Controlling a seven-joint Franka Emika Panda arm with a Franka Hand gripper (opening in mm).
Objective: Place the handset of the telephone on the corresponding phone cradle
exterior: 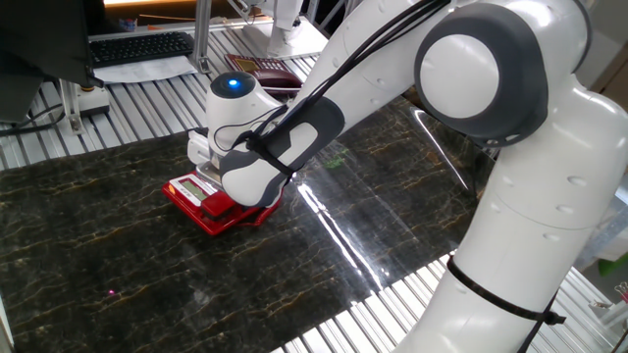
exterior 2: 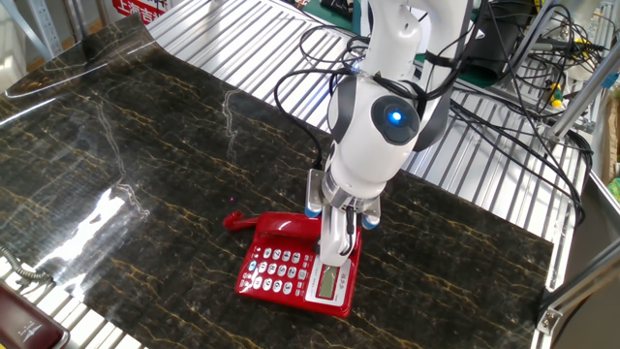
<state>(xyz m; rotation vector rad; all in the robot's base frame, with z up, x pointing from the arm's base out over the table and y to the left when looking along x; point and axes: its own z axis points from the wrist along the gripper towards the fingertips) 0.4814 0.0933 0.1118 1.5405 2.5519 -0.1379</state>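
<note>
The bright red telephone [exterior 2: 291, 271] lies on the dark marble sheet, its white keypad and small display facing up. The red handset [exterior 2: 269, 225] lies along the far side of the base, over the phone cradle [exterior 2: 291, 233], with its cord sticking out past the left side of the base. My gripper [exterior 2: 334, 254] points straight down over the handset's right end and the display. Its fingers [exterior 2: 332, 237] overlap from this angle, so I cannot make out the gap between them. In one fixed view the wrist hides the gripper and most of the telephone [exterior: 208, 204].
A dark maroon phone [exterior 2: 24, 328] sits at the near left corner, with its coiled cord beside it. Slatted metal table [exterior 2: 242, 39] surrounds the marble sheet. Cables [exterior 2: 504, 87] hang behind the arm. A keyboard [exterior: 137, 46] lies at the back.
</note>
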